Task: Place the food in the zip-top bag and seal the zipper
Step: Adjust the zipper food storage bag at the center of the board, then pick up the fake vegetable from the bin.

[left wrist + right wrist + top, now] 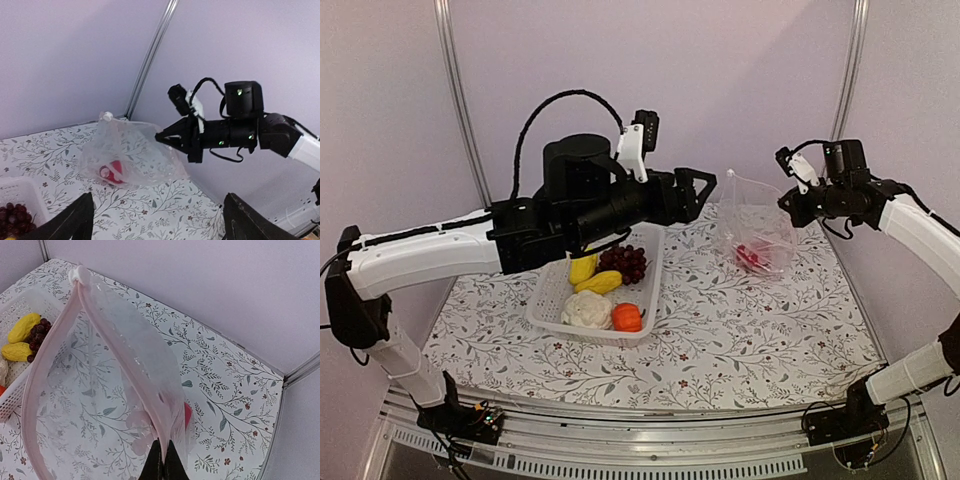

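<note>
The clear zip-top bag stands at the back right of the table with its mouth open. A red food piece lies inside it. My right gripper is shut on the pinkish zipper strip at the mouth edge and holds it up. My left gripper is open and empty, raised just left of the bag, which faces it in the left wrist view. Yellow pieces, the grape bunch, the cauliflower and the orange piece lie in the basket.
The white lattice basket sits at the table's middle left, partly under my left arm. A floral cloth covers the table. Walls and metal frame posts close the back and sides.
</note>
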Action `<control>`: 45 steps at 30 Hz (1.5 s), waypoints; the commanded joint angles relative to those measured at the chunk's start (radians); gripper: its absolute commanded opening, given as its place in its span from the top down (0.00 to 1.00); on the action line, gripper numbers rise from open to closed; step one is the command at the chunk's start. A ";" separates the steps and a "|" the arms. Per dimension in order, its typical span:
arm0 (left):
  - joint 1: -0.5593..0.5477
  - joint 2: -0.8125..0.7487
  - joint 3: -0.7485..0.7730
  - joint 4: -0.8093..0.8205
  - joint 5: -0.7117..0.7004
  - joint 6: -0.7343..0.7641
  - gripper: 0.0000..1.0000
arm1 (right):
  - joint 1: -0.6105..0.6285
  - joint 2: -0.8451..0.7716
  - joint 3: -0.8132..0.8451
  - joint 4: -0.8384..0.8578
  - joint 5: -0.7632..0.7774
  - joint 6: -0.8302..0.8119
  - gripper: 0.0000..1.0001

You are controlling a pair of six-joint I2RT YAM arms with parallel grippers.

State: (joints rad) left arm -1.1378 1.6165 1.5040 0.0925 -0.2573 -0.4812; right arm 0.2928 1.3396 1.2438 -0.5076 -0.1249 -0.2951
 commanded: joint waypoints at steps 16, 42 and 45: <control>0.071 -0.049 -0.297 -0.756 0.099 -0.328 0.30 | 0.106 -0.098 -0.187 0.130 -0.046 -0.114 1.00; 0.184 0.281 -0.132 -0.711 0.164 -0.314 0.65 | 0.125 -0.162 -0.256 0.147 -0.079 -0.118 1.00; 0.185 0.218 -0.127 -0.763 0.104 -0.297 0.68 | 0.125 -0.165 -0.254 0.138 -0.072 -0.126 1.00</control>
State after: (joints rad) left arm -0.9588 1.8999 1.3724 -0.5625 -0.0914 -0.8089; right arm 0.4164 1.1992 1.0008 -0.3729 -0.1974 -0.4072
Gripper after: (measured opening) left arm 0.453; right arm 0.007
